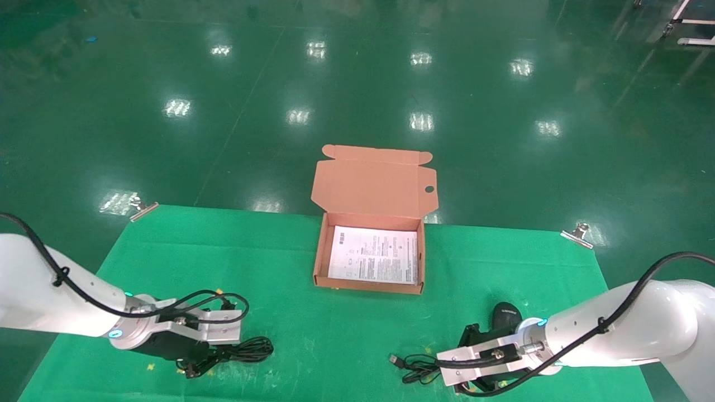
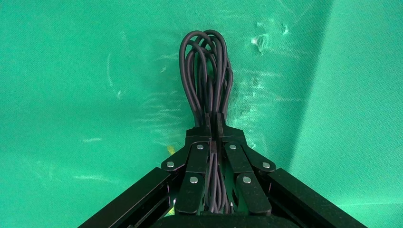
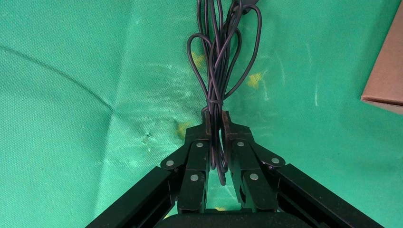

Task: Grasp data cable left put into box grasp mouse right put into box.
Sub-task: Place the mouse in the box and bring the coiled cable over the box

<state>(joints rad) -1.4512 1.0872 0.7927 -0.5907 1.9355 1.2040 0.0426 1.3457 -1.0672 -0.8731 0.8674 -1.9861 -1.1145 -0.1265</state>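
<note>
Left pincer (image 2: pixel 213 124) is clamped on the data cable (image 2: pixel 205 71), loops trailing ahead on the counter (image 1: pixel 357 346). Right pincer (image 3: pixel 214 122) pinches the mouse's cord (image 3: pixel 221 57), not the mouse (image 1: pixel 505 316) behind it. Risk: the mouse swings or snags the rim of the box (image 1: pixel 319 254).

The table cloth (image 1: pixel 346 335) is woven green fabric, matt and creased. The box (image 1: pixel 373 184) is plain matt cardboard; the floor (image 1: pixel 357 84) shines glossy.

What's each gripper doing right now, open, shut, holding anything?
Left gripper: shut on the data cable.
Right gripper: shut on the mouse cord, not the mouse body.
</note>
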